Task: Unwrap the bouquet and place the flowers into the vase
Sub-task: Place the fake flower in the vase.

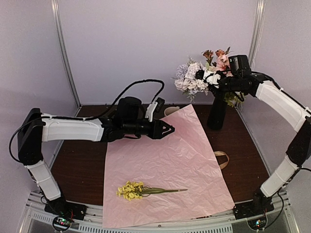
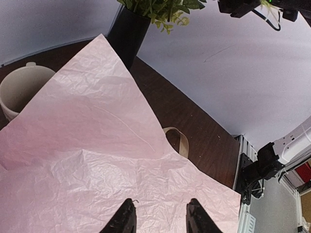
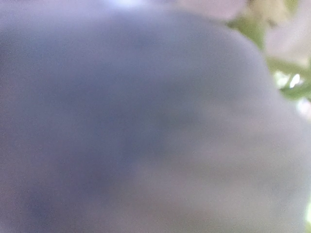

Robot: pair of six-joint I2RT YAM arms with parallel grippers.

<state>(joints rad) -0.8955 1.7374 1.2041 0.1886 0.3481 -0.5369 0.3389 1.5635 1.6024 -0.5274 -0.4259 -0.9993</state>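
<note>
- I see the vase (image 1: 216,114) standing upright at the far right of the table (image 1: 245,145). It is tall, thin and black.
- Most of the flowers (image 1: 197,80) are in it. Pale blue, white, pink and peach blooms bunch up above its top, and green leaves sit at its mouth.
- The pink paper (image 1: 167,155) is open and spread flat. It is crinkled, and its far corner is close to the foot of the vase.
- One yellow sprig (image 1: 132,190) lies flat on the near part of the paper, with its green stem pointing right.
- The beige ribbon (image 1: 222,159) lies in a loose loop on the table, just beside the paper's right edge.
</note>
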